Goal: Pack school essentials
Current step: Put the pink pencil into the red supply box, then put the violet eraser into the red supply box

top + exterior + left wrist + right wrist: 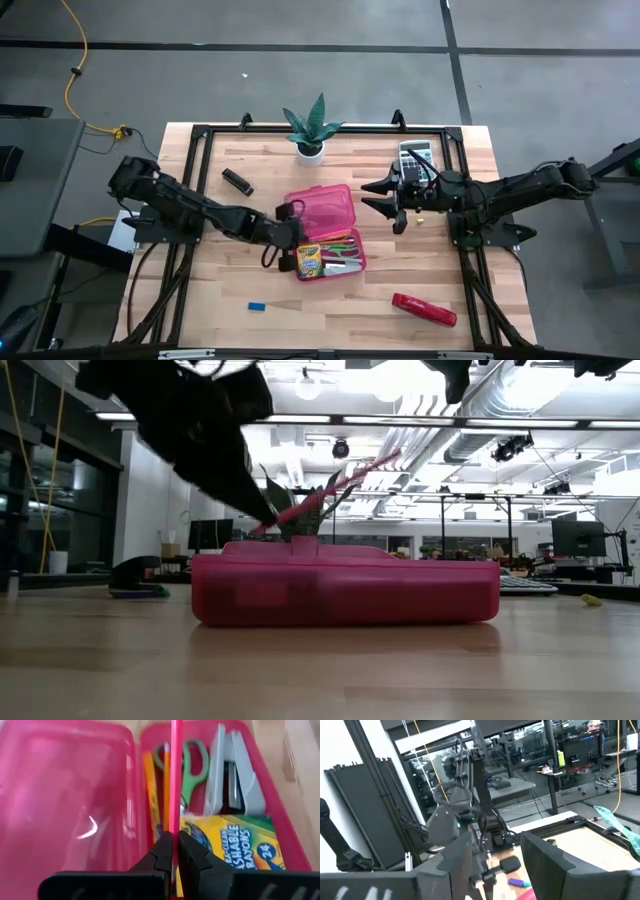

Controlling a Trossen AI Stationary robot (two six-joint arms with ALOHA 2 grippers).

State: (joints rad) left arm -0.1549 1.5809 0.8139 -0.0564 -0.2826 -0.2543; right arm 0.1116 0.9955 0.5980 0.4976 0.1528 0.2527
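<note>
An open pink pencil case (322, 208) lies mid-table, its tray (352, 262) toward the near edge. The tray holds the yellow-green crayon box (235, 845), green-handled scissors (192, 765), an orange pencil (150, 780) and a grey piece (235, 775). My left gripper (290, 238) is at the tray's left end, shut on a thin pink marker (175, 770). My right gripper (385, 197) hovers open, right of the case, in front of the grey calculator (415, 157). A tiny blue eraser (257, 306) lies flat near the near edge. A small yellow piece (420, 218) rests by the right arm. My left gripper pinches the pink marker between its two fingers near one end (173, 827). The marker runs on ahead of the fingers over the tray. In the low view it slants upward (340, 485), lifted clear of the case.
A red stapler (425, 310) lies near the table's near right edge. A small black object (237, 181) sits left of the case, and a potted plant (310, 135) stands at the far edge. Bare wood shows along the near left side.
</note>
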